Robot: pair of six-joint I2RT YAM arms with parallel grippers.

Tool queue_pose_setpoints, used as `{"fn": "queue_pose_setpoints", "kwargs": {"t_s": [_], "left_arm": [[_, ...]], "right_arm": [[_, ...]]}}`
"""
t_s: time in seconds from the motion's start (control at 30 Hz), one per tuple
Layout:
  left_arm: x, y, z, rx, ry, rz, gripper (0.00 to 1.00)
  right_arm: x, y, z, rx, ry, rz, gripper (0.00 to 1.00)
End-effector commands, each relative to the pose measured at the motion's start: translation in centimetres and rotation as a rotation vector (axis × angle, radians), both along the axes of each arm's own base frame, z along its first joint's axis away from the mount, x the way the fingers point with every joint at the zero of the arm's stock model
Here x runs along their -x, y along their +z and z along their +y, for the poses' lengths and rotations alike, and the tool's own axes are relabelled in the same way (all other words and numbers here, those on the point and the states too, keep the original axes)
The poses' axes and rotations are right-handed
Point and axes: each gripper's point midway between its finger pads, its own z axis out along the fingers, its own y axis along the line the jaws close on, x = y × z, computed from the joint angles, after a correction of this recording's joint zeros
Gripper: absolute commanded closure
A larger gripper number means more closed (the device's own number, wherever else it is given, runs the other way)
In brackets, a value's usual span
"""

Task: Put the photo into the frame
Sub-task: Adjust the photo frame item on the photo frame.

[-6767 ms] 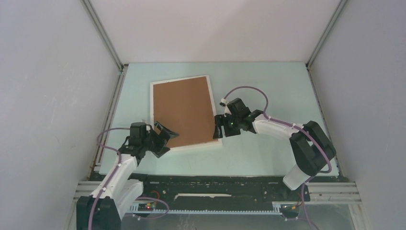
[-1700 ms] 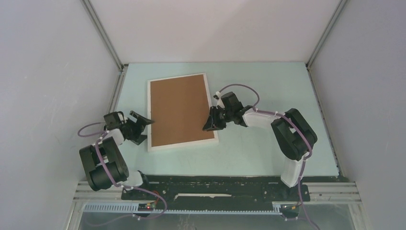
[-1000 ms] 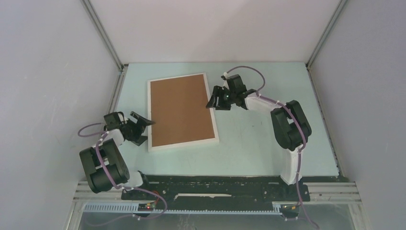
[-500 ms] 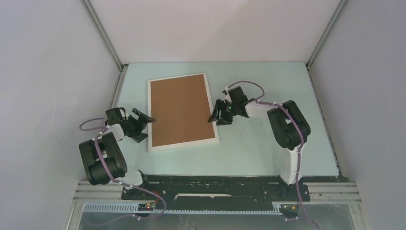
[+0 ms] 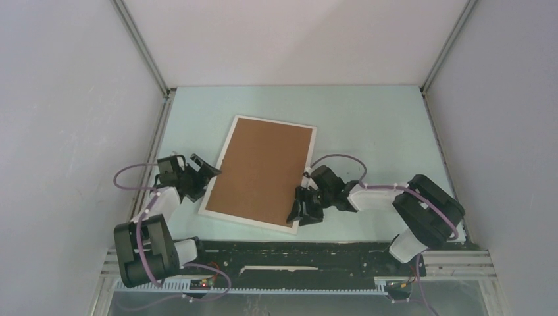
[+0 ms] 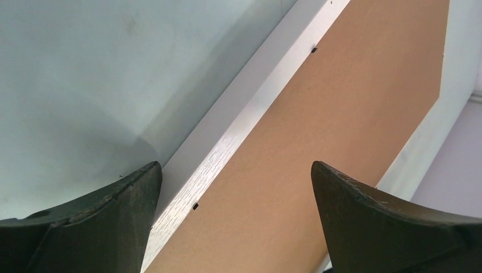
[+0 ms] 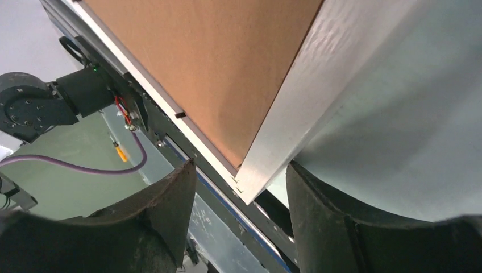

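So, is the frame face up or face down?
Face down: the frame shows its brown backing board upward, inside the white rim.

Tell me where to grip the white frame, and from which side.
Probably the frame's long left rim, approached low from the left: it lies on the table, brown backing board up, so only its thin edge gives the left fingers a hold.

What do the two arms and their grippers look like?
The left arm and right arm have white links and black joints, each trailed by a purple cable. The left gripper and right gripper are black, with broad, tapering fingers.
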Motion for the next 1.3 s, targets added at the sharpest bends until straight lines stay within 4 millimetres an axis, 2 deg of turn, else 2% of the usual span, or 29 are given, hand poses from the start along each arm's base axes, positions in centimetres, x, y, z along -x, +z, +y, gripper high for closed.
{"fn": "queue_pose_setpoints", "kwargs": {"t_s": [0.0, 0.1, 0.17, 0.3, 0.4, 0.5, 0.57, 0.73, 0.83, 1.0, 1.17, 1.27], "left_arm": [[3.3, 1.3, -4.0, 0.137, -0.082, 0.078, 0.0], [1.9, 3.1, -2.0, 0.019, -0.072, 0.06, 0.0], [-0.1, 4.7, -1.2, -0.022, -0.078, 0.022, 0.0], [-4.5, 6.2, -0.3, -0.036, -0.095, -0.01, 0.0], [-7.0, 5.5, -0.5, 0.007, -0.131, 0.002, 0.0], [-8.1, 4.2, -0.8, 0.046, -0.153, 0.038, 0.02], [-8.1, 3.6, -1.0, 0.055, -0.158, 0.048, 0.02], [-7.3, 2.0, -1.6, 0.072, -0.193, 0.08, 0.01], [-7.6, 1.8, -1.9, 0.093, -0.207, 0.081, 0.02], [-8.1, 1.6, -2.3, 0.109, -0.224, 0.081, 0.05], [-7.7, 0.7, -3.1, 0.147, -0.229, 0.097, 0.05], [-7.7, 0.5, -3.5, 0.157, -0.23, 0.096, 0.05]], "right_arm": [[-3.2, 3.6, -1.0, -0.07, -0.093, -0.118, 0.32], [-7.1, 3.9, -4.7, 0.004, -0.191, -0.189, 0.3], [-10.4, 4.9, -7.0, 0.025, -0.261, -0.253, 0.28], [-17.7, 7.9, -9.6, 0.022, -0.351, -0.345, 0.29], [-22.6, 9.3, -10.1, 0.005, -0.398, -0.402, 0.32], [-26.8, 10.2, -9.1, -0.046, -0.368, -0.449, 0.35], [-29.4, 10.4, -8.4, -0.04, -0.327, -0.481, 0.36], [-35.8, 8.8, -8.8, 0.087, -0.316, -0.503, 0.35], [-37.2, 7.4, -8.7, 0.084, -0.33, -0.453, 0.36], [-38.8, 6.1, -7.7, 0.056, -0.263, -0.481, 0.42], [-39.7, 5.0, -7.0, 0.052, -0.203, -0.494, 0.46], [-39.3, 4.3, -6.7, 0.049, -0.196, -0.466, 0.49]]}}
